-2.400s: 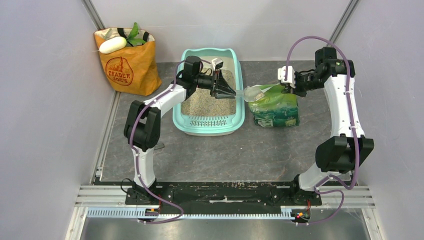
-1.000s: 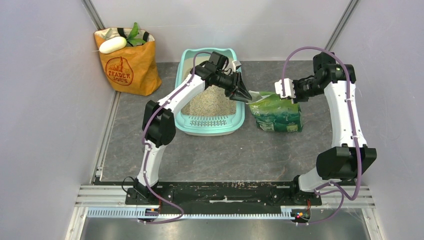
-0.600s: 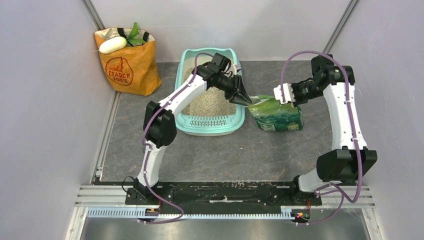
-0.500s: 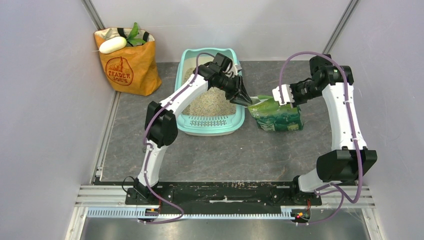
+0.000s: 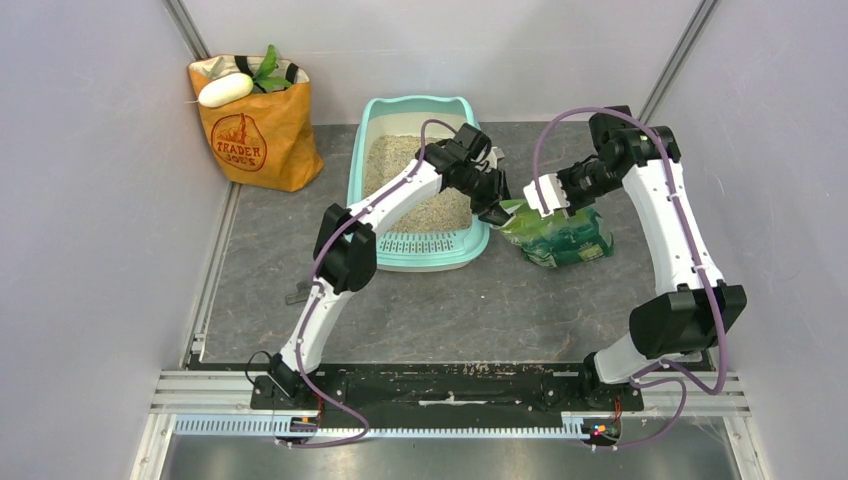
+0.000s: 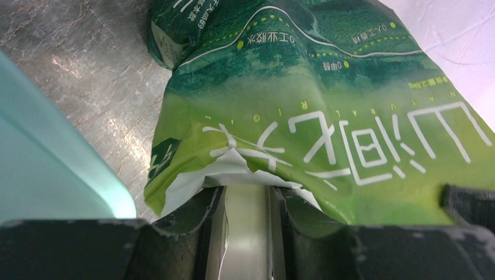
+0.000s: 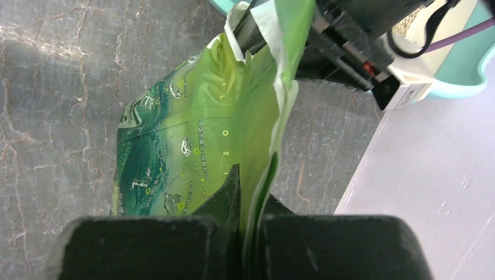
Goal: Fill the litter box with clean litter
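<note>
The mint-teal litter box [image 5: 361, 235] stands at the back centre with beige litter [image 5: 400, 165] spread inside; its wall also shows in the left wrist view [image 6: 46, 175]. A green printed bag [image 5: 570, 235] stands right of it. My left gripper [image 5: 497, 211] is at the bag's torn mouth. In the left wrist view it [image 6: 248, 195] is shut on the pale handle of a clear scoop [image 6: 248, 219]; the scoop's bowl is hidden under the bag [image 6: 327, 111]. My right gripper [image 5: 562, 205] is shut on the bag's upper edge, seen pinched in the right wrist view [image 7: 251, 198].
An orange paper grocery bag [image 5: 250, 130] with vegetables stands at the back left corner. Grey walls close in both sides. A small dark object [image 5: 297, 295] lies on the grey tabletop left of the left arm. The left wrist [image 7: 350, 35] is close above the bag.
My left gripper has swung from over the litter box rightward and nearer, to the bag's mouth. My right gripper has moved left and nearer with the bag's edge, tilting the bag.
</note>
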Tool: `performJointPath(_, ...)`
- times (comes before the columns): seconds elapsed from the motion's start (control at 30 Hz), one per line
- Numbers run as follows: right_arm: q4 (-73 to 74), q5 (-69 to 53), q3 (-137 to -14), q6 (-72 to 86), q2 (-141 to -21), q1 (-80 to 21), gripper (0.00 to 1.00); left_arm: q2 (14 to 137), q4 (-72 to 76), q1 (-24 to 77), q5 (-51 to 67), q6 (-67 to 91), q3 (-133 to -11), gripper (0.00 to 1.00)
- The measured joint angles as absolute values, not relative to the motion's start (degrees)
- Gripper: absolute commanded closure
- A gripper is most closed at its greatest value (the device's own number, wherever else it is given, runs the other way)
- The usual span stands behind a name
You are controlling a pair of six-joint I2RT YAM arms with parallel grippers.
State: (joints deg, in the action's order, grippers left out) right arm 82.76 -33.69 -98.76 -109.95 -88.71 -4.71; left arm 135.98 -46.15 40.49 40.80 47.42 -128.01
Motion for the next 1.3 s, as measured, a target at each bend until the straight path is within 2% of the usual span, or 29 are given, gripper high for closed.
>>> performJointPath(0.47, 75.13, -32.23, -95.33, -101.38, -89.23, -10.72, 1.00, 141.75, -34.20, 40.69, 50.65, 51.86, -128.16, 0.98)
performJointPath(0.77, 74.98, -32.62, -95.88, -99.98, -89.62, -9.47, 1.00, 141.86, 8.40, 40.88, 61.04, 72.23, -113.78, 0.98)
performJointPath(1.0, 77.01, -36.21, -96.90, -99.74, -88.31, -4.99, 1.00, 141.84, 28.42, 40.60, 64.77, 85.97, -109.67, 0.98)
performJointPath(1.1, 77.71, -37.91, -97.95, -99.15, -88.29, -2.55, 1.00, 140.70, 31.90, 40.16, 65.95, 88.42, -108.01, 0.98)
performJointPath(1.3, 78.17, -40.73, -100.38, -98.13, -88.29, 1.06, 1.00, 134.96, 29.74, 37.28, 66.63, 87.96, -104.42, 0.98)
